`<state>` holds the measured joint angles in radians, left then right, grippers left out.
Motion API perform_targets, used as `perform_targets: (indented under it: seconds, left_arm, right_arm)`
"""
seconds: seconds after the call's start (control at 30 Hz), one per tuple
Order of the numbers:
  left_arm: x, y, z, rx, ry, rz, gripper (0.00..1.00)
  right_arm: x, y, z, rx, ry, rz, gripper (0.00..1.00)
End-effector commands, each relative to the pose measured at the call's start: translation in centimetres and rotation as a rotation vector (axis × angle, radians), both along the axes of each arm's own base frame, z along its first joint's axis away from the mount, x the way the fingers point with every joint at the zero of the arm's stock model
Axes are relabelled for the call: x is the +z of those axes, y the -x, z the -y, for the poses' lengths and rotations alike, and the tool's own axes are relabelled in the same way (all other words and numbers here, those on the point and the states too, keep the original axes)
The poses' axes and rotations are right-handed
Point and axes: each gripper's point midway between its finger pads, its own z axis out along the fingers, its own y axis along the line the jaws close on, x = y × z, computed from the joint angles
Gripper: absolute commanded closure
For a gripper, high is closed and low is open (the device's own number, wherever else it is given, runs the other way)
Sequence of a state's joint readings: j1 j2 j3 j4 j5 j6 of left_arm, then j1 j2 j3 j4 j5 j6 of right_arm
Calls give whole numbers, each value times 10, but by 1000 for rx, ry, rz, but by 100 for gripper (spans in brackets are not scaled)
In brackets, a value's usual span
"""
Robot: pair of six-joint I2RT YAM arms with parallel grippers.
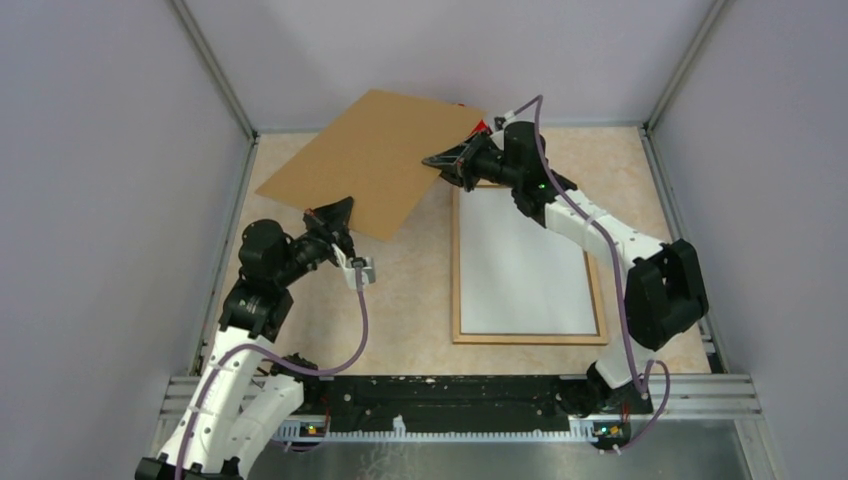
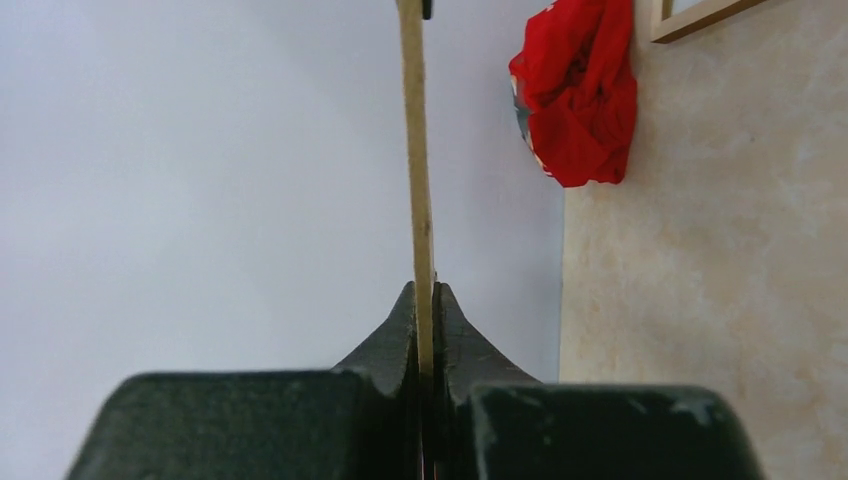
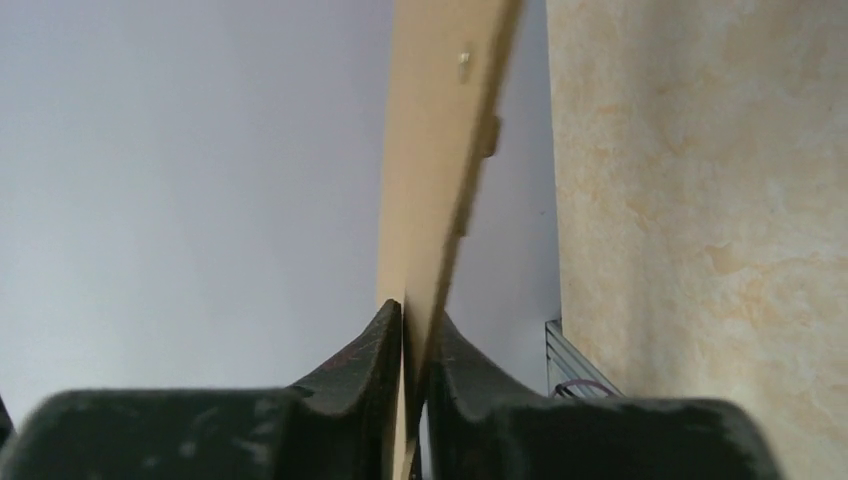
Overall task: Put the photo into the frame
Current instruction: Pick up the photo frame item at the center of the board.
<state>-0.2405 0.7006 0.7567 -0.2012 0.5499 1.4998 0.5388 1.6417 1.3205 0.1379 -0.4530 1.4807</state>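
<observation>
As the left gripper (image 1: pixel 335 213) and right gripper (image 1: pixel 434 160) clamp the brown board (image 1: pixel 372 160) by its edges, uneven motion could twist it free.

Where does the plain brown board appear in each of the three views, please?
Top external: brown board upper left of centre, left gripper at its near corner, right gripper at its right edge.
Left wrist: edge-on, a thin vertical strip running up from between the fingers.
Right wrist: a wider tan strip running up from between the fingers.
Shared landmark: the beige tabletop.
</observation>
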Motion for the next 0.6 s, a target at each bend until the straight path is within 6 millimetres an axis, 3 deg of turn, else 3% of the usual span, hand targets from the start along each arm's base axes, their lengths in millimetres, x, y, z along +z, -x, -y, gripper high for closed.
perform_targets:
  seconds: [0.0, 0.1, 0.2, 0.33, 0.4, 0.5, 0.57]
  left_arm:
    - [33, 2, 5, -30, 13, 156, 100]
    - [42, 3, 5, -25, 44, 122, 100]
    - [49, 4, 5, -22, 95, 64, 100]
    - [52, 8, 10, -43, 142, -56, 100]
    - [53, 10, 15, -63, 163, -134, 100]
    - [52, 20, 24, -118, 158, -229, 100]
    - [54, 29, 29, -161, 146, -282, 100]
  right_arm:
    - [72, 34, 2, 99, -45, 215, 81]
    - [69, 45, 10, 199, 50, 318, 50]
    - [63, 61, 30, 297, 246, 454, 5]
    - [53, 71, 85, 306, 692, 719, 1]
    - [67, 81, 111, 276, 831, 915, 1]
    - [88, 103, 123, 255, 925, 1269, 1]
    - [91, 120, 121, 312, 933, 1449, 1]
